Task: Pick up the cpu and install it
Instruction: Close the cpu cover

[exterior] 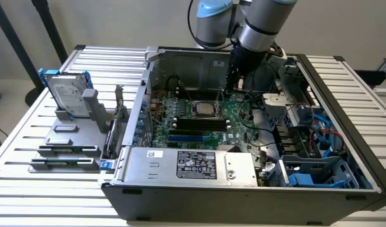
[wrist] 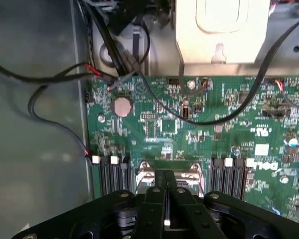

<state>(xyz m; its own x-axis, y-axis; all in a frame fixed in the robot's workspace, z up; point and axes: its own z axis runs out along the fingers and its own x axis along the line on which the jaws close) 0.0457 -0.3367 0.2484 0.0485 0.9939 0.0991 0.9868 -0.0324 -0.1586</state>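
With the cpu (exterior: 202,109) lying flat in the motherboard (exterior: 180,120) socket at frame centre and the gripper (exterior: 229,91) just to its upper right, fingers (wrist: 157,199) together and empty, installing looks nearly done; the next move calls for a low move left by the socket's raised lever.

Beneath the black gripper (wrist: 167,191), the motherboard (wrist: 189,124) was green with white markings; the cpu (exterior: 204,109) nearby was silver-grey.

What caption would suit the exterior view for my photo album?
Robot arm reaching into an open computer case, shut gripper poised over the motherboard near the seated cpu.
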